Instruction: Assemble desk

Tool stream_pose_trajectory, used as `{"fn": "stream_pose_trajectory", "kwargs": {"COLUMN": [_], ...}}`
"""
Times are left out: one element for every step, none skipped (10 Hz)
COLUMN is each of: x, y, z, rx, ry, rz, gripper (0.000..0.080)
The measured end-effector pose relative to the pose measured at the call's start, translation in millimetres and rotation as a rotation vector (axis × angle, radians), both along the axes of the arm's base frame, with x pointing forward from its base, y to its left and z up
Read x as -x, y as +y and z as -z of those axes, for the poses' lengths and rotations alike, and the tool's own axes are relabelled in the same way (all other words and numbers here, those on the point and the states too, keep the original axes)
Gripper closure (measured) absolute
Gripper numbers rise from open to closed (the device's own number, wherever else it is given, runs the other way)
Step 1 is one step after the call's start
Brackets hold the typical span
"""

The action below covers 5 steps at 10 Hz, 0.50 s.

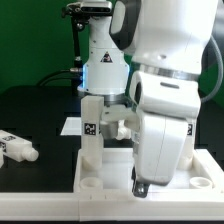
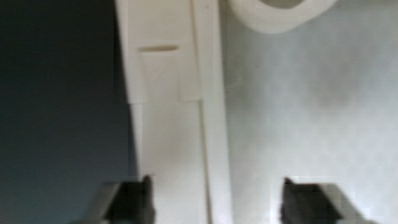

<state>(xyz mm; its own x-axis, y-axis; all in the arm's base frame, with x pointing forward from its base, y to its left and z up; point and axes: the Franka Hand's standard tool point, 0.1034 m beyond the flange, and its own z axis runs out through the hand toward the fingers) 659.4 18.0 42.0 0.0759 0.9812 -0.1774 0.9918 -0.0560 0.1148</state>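
Lying flat: the desk panel [image 1: 108,172] was a white plastic rectangle on the black surface [image 1: 40,112], near the front of the exterior view.
Panel detail: it had a raised rim and round corner sockets; one corner socket [image 1: 90,184] sat at the front on the exterior view's left, and the same one showed in my wrist view [image 2: 281,14].
Panel up close: in the wrist view the panel [image 2: 311,110] was plain white, with its rim running as a long straight ridge beside the dark surface [image 2: 54,100].
Upright leg: a white post, the upright leg [image 1: 90,130], stood at the panel's far corner on the exterior view's left.
Loose leg: the loose leg [image 1: 18,148] lay on its side on the surface, well apart from the panel, on the exterior view's left.
Labels: both legs bore black-and-white square tags, too small for me to read any writing.
Marker board: the marker board [image 1: 68,122] lay flat behind the upright leg, showing no tag.
Gripper: my gripper [image 1: 140,186] hung low at the panel's front edge; in the wrist view my gripper [image 2: 222,200] had its fingers [image 2: 125,200] partly open with the rim between them, holding nothing.
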Motion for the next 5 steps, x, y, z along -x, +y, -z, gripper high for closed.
{"fn": "stream_pose_trajectory", "kwargs": {"x": [-1.4,0.3,8.1,16.6,18.9], "y": [-0.1,-0.2,-0.7,-1.5,-2.7], "z": [-12.6,-27.7,-44.0,-47.4,-44.7], "rx": [0.002,-0.002,-0.013,-0.024,-0.023], "ry": [0.001,-0.002,-0.014,-0.025,-0.019], "rz": [0.001,0.004,0.021,0.056,0.059], "gripper": [0.0278,0.0190,0.0190,0.0156,0.0156]}}
